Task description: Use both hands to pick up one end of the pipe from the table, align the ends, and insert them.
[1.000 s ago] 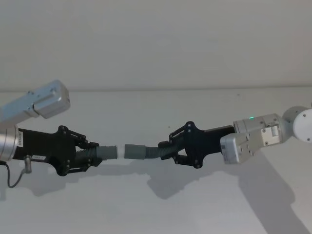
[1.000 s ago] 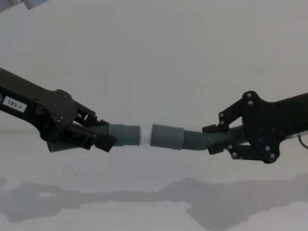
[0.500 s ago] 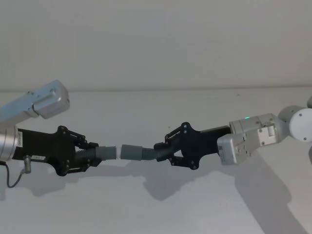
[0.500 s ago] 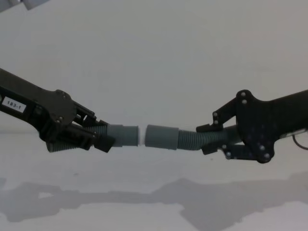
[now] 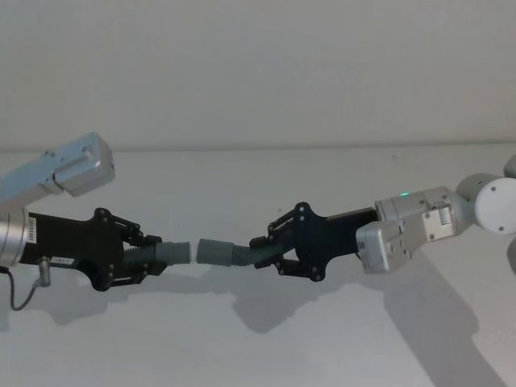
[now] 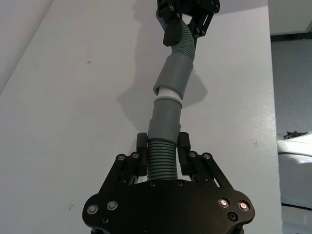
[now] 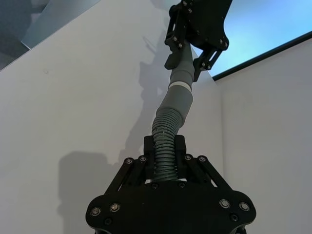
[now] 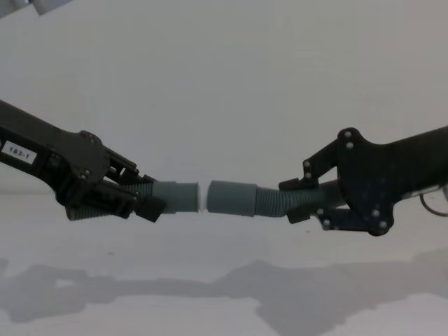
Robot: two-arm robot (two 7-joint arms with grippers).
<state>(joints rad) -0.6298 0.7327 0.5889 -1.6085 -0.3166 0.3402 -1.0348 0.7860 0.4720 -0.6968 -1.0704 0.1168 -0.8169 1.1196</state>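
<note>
Both grippers hold the pipe above the table [image 5: 242, 347]. My left gripper [image 5: 153, 256] [image 8: 147, 192] [image 6: 163, 146] is shut on the ribbed part of the left pipe piece [image 5: 171, 254] [image 8: 175, 198] [image 6: 165, 122], whose white tip [image 8: 200, 198] [image 6: 168, 94] points right. My right gripper [image 5: 270, 254] [image 8: 292, 201] [image 7: 165, 146] is shut on the ribbed part of the right pipe piece [image 5: 246, 255] [image 8: 269, 203] [image 7: 165, 129]. That piece's grey collar [image 5: 214, 251] [image 8: 231, 198] [image 6: 174, 73] meets the tip. Only a thin white band shows between the two cuffs. The pieces lie nearly in line.
A plain pale wall [image 5: 258, 72] rises behind the table's far edge. The arms cast shadows [image 8: 210, 287] on the table under the pipe. A cable [image 5: 24, 294] hangs from my left wrist.
My right gripper has moved left with its pipe piece, bringing the collar up to the white tip. The visible white band has shrunk. The left gripper has held still.
</note>
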